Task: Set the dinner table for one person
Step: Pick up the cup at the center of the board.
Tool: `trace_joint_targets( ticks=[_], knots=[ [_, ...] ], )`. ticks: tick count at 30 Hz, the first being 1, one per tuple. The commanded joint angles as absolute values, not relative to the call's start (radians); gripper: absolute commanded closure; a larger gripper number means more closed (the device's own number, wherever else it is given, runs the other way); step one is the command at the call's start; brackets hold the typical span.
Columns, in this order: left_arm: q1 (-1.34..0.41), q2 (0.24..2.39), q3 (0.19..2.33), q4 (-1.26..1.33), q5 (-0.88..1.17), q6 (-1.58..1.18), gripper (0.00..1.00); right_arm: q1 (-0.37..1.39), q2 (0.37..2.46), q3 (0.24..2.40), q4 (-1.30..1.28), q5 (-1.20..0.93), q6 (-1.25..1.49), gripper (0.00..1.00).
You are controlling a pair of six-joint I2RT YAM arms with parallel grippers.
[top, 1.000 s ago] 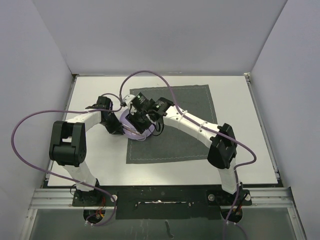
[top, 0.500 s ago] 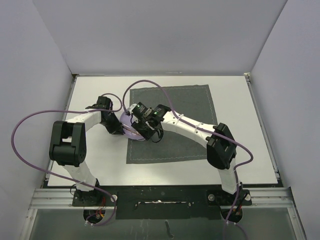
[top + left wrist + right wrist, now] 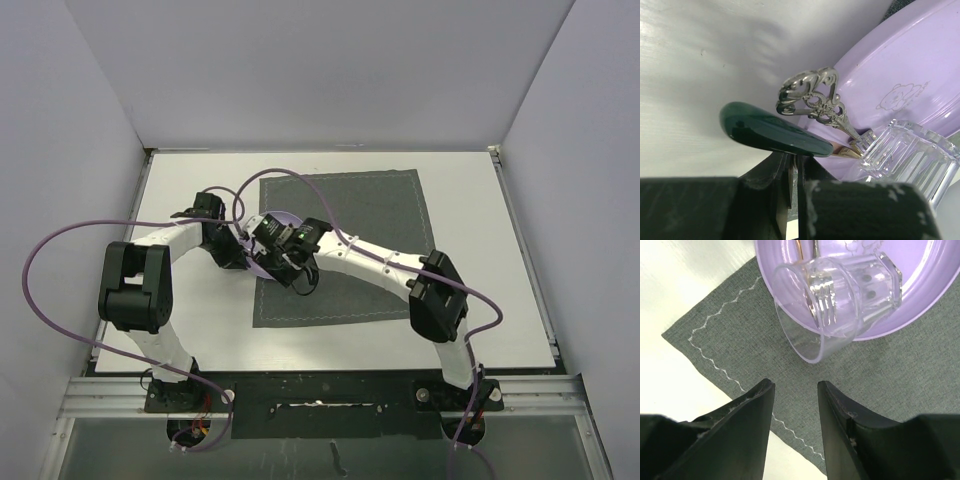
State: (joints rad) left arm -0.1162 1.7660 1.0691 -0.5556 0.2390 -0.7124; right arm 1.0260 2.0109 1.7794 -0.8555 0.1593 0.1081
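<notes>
A: We are logging the dinner table [image 3: 480, 200] as the white top under everything. The grey placemat [image 3: 380, 210] is lying on it, and the purple plate [image 3: 920, 300] is sitting at the mat's left edge, partly over it.

B: We are reading this as the unloading step. The clear glass [image 3: 840, 295] is lying on its side in the plate, mouth sticking out over the rim. An ornate metal handle [image 3: 812, 95] and a dark green handle [image 3: 770, 132] are resting in the plate beside it.

A: We are noting the right gripper [image 3: 795, 385] hovering over the mat just short of the glass mouth. Its jaws are standing partly apart with nothing between them.

B: We are seeing the left gripper [image 3: 792, 162] closed tight at the plate's outer side, right under the green handle. We cannot tell whether it is pinching anything.

A: Next move, as we are judging it: the right jaws are needing to reach the glass wall, one finger inside the mouth.

B: And we are expecting the lift to want care, since the glass could roll and the cutlery is lying against it.
</notes>
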Motion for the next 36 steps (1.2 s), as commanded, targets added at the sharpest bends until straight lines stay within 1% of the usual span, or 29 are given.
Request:
trace_joint_targets(
  ticks=[1, 6, 11, 24, 29, 31, 36],
  knots=[
    [-0.111, 1.756, 1.068, -0.534, 0.245, -0.683, 1.0, 1.045, 2.049, 1.848, -0.82, 0.202, 0.094, 0.6],
    [-0.104, 1.756, 1.062, -0.528, 0.25, -0.678, 1.0, 1.048, 2.095, 1.871, -0.816, 0.234, 0.087, 0.6],
    [-0.095, 1.752, 1.059, -0.527, 0.254, -0.671, 1.0, 1.048, 2.154, 1.919, -0.848, 0.327, 0.072, 0.61],
    [-0.079, 1.756, 1.052, -0.519, 0.267, -0.662, 1.0, 1.053, 2.165, 1.924, -0.867, 0.56, 0.089, 0.66],
    [-0.079, 1.755, 1.051, -0.516, 0.269, -0.662, 1.0, 1.06, 2.149, 1.899, -0.833, 0.579, 0.096, 0.68],
    [-0.079, 1.752, 1.051, -0.517, 0.27, -0.662, 1.0, 1.065, 2.142, 1.889, -0.815, 0.594, 0.1, 0.7],
    [-0.078, 1.752, 1.052, -0.522, 0.269, -0.66, 1.0, 1.066, 2.136, 1.875, -0.786, 0.579, 0.109, 0.71]
  ],
)
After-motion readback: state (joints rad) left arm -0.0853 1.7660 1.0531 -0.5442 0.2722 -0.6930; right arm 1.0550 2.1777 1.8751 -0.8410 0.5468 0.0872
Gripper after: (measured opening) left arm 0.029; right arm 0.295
